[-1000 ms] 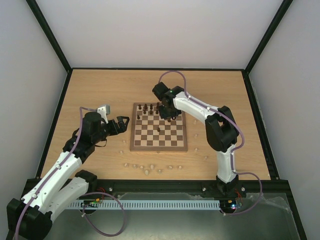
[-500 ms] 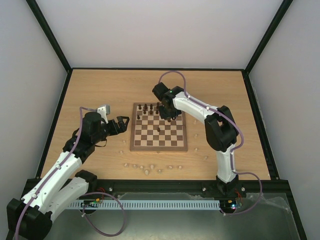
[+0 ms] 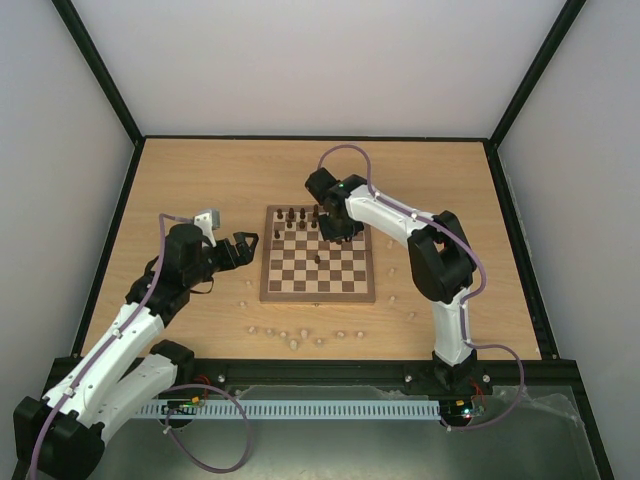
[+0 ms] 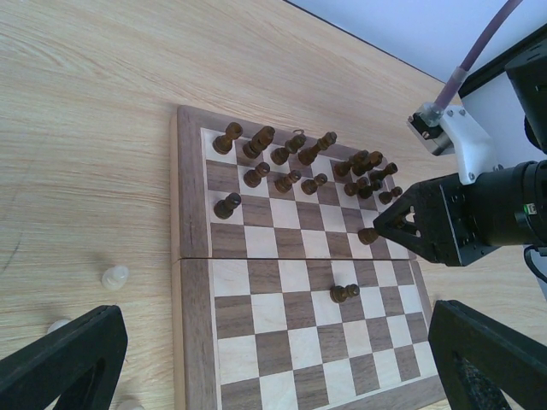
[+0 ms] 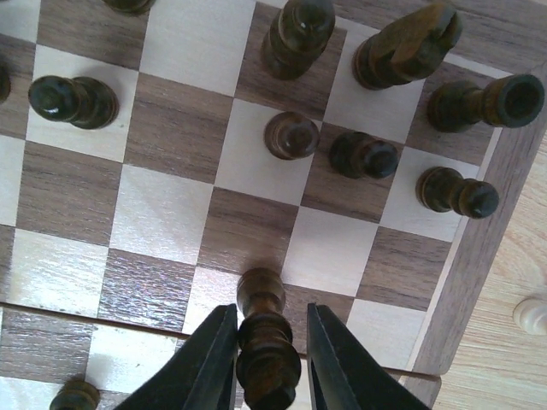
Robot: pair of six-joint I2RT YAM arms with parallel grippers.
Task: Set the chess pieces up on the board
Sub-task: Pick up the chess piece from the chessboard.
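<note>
Near edge: pale chessmen lie scattered on the tabletop in front of the board. The left gripper hangs off the board's left side, fingers wide apart, empty. Farther in, the right gripper is clamped on a tall dark piece. Other dark chessmen fill the far rows.

**A:** The overhead view is bright and even, and the tabletop shows hardly any shadow.

**B:** Yes, though the chess pieces are mere specks there. In the right wrist view the board has a sheen at 8 o'clock.

**A:** The dark chessman pinched in the right gripper looks crisp.

**B:** In the left wrist view, the spread fingers of the left gripper at 5 and 7 o'clock are black and featureless.
</note>
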